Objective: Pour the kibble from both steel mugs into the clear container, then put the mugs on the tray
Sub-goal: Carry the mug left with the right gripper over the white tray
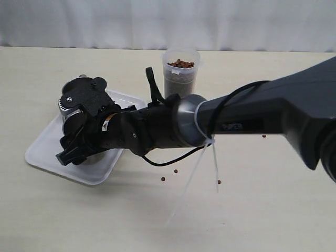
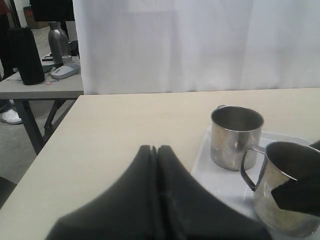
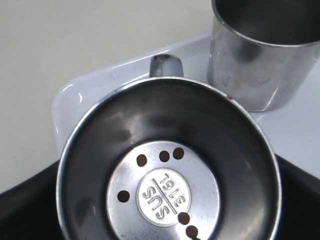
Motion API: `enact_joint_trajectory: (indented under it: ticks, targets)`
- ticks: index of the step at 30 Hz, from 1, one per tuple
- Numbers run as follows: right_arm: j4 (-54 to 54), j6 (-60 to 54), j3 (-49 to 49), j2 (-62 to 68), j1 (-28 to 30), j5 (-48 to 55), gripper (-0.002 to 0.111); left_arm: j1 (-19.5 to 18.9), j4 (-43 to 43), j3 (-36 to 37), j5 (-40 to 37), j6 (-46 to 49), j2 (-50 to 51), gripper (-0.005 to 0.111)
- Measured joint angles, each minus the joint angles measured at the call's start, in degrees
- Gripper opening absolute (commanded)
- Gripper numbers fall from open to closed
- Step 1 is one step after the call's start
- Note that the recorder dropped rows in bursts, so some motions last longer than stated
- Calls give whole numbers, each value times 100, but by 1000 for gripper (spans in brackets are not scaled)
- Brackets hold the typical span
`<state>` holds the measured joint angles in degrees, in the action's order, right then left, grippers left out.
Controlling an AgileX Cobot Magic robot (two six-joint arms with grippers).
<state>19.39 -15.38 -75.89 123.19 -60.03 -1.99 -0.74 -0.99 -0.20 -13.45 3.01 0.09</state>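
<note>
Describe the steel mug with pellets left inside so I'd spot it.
Find the white tray on the left of the pale table. That steel mug sits between the black fingers of the right claw, brown pellets on its stamped bottom; the other mug beside it stands free.

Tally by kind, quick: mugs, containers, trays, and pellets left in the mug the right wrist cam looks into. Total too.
Steel mugs: 2
Clear container: 1
Tray: 1
Pellets left in the near mug: 6
Total: 10
</note>
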Motion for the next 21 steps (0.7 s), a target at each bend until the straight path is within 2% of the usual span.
enact_joint_trajectory:
  ticks: [3, 11, 14, 18, 21]
  targets:
    - [0, 0, -33, 46, 0, 48, 22, 0, 0, 0, 0, 0, 0, 0]
    - [0, 0, -33, 105, 0, 83, 70, 0, 0, 0, 0, 0, 0, 0]
    - [0, 0, -33, 105, 0, 83, 84, 0, 0, 0, 0, 0, 0, 0]
    - [0, 0, -33, 37, 0, 199, 95, 0, 0, 0, 0, 0, 0, 0]
    - [0, 0, -33, -185, 0, 384, 95, 0, 0, 0, 0, 0, 0, 0]
